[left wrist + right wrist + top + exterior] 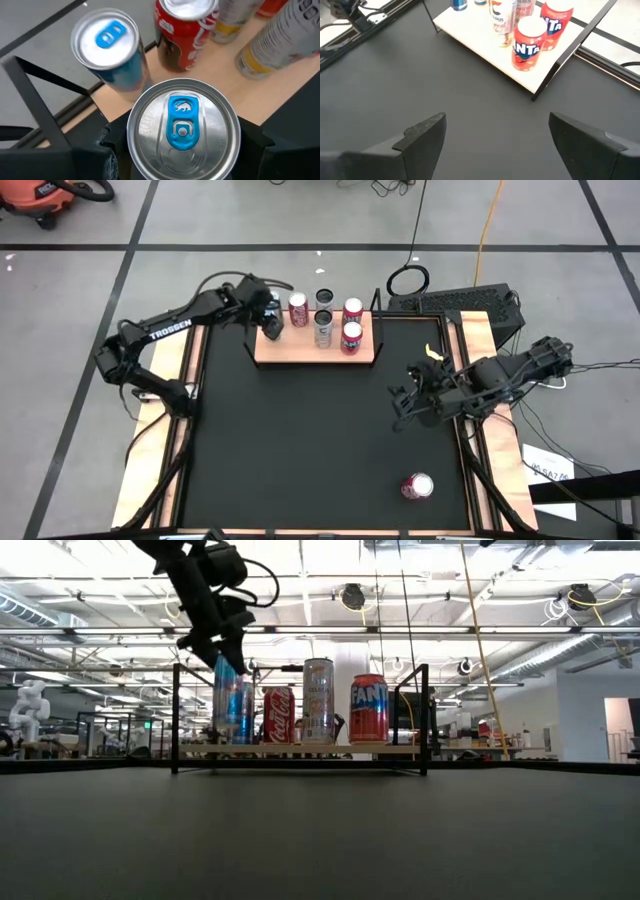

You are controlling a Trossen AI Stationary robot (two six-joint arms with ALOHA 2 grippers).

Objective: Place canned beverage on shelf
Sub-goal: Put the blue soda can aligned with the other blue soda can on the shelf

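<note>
The left gripper [182,150] is clamped on a blue-tabbed can [183,131], its dark fingers [87,162] pressed to either side just under the silver rim. It holds the can upright over the shelf's [300,352] left end, beside a second blue can [111,47] standing at that end. In the low view the left gripper [215,640] comes down from above onto the tall blue can [228,700], whose base sits at or just above the board; I cannot tell which. Further along the light-wood board stand a red cola can [277,716], a tall silver can [318,700] and an orange Fanta can [369,709]. The right gripper [495,137] waits wide open and empty over the bare black table [300,440], right of centre. One more red can [417,486] stands upright near the table's near right corner.
</note>
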